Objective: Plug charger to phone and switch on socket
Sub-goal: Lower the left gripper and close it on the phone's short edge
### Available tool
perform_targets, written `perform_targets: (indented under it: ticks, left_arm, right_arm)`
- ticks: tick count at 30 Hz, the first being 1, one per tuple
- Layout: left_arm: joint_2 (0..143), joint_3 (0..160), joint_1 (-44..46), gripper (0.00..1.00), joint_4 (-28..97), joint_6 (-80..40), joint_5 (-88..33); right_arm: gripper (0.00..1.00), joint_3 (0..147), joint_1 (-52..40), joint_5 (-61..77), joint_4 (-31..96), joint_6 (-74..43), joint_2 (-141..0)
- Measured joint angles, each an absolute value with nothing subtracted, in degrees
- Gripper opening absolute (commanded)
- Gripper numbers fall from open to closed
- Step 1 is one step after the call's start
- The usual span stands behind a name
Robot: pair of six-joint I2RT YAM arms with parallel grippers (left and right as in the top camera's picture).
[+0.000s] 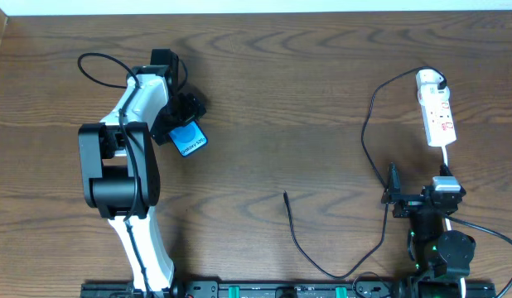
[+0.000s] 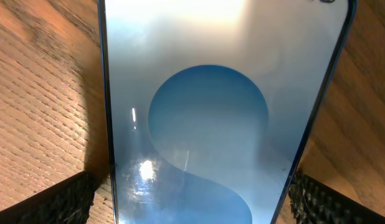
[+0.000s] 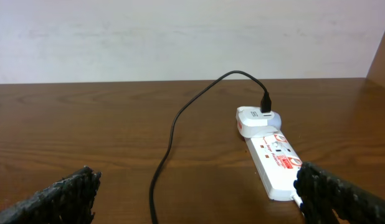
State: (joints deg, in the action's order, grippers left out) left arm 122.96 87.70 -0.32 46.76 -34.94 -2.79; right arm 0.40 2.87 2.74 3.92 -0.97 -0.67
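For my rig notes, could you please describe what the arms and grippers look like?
The left arm has white links, black joints and a thin black cable. The right arm looks mostly black with a small green light. The left gripper and right gripper have black, rough-textured pads.

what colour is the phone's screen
Light blue with a darker blue circle; the phone shows best in the left wrist view.
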Motion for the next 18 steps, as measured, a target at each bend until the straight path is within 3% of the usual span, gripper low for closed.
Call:
perform_targets:
  ticks: [18]
  left_arm:
    - [122.93, 87.70, -0.32, 0.96, 46.85, -34.94, -2.81]
  right_arm:
    - [0.99, 0.40, 2.87, 2.74, 3.92, -0.97, -0.67]
